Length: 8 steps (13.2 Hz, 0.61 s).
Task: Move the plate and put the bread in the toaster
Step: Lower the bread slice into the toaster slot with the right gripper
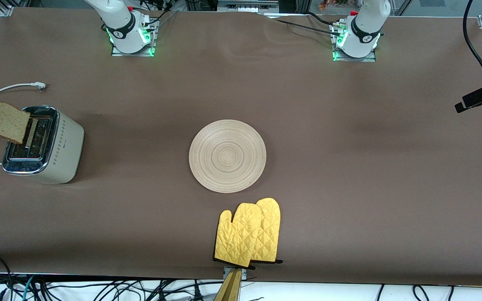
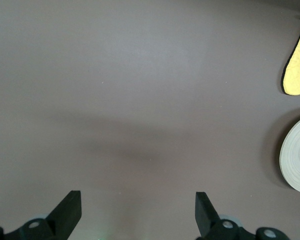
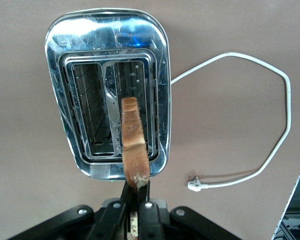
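Right gripper (image 3: 134, 207) pinches the bread slice (image 1: 4, 122) on edge at the front view's left, seemingly over the toaster (image 1: 44, 146) slot nearer the cord; left gripper (image 2: 138, 210) waits, jaws apart

1. Even, fairly bright overhead light falls on the matte brown surface (image 1: 349, 167), which shows no glare.
2. Soft, faint shadows lie beside the cream-beige toaster with its shiny chrome top (image 1: 42, 144).
3. That chrome top mirrors light in the right wrist view.
4. All views are sharp.
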Motion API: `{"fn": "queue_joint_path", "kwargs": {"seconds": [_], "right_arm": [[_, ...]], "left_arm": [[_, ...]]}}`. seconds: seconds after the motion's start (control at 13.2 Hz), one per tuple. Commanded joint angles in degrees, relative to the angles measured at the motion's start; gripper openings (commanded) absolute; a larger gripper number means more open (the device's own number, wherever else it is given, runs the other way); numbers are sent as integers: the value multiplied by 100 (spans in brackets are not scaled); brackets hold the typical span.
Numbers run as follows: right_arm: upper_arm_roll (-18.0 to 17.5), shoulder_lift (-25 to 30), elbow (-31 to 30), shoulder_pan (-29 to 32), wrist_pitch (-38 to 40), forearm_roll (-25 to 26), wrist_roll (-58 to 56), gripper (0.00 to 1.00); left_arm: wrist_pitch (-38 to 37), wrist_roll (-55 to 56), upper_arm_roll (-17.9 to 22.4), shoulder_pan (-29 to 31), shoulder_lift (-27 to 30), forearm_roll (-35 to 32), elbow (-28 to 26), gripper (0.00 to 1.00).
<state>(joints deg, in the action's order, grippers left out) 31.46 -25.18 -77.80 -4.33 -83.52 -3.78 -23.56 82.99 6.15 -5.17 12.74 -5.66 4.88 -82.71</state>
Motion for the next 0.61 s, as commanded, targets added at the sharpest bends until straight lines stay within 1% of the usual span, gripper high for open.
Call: {"fn": "queue_joint_path", "kwargs": {"seconds": [0.0,0.53], "right_arm": [[-26,-49,107,64,-85,-53,-114,0],[-43,-259,98,73,-507,-132,-88,0]], "left_arm": [[-46,-132,16,18,-31,39,115,100],[-46,-132,16,18,-31,39,115,100]]}}
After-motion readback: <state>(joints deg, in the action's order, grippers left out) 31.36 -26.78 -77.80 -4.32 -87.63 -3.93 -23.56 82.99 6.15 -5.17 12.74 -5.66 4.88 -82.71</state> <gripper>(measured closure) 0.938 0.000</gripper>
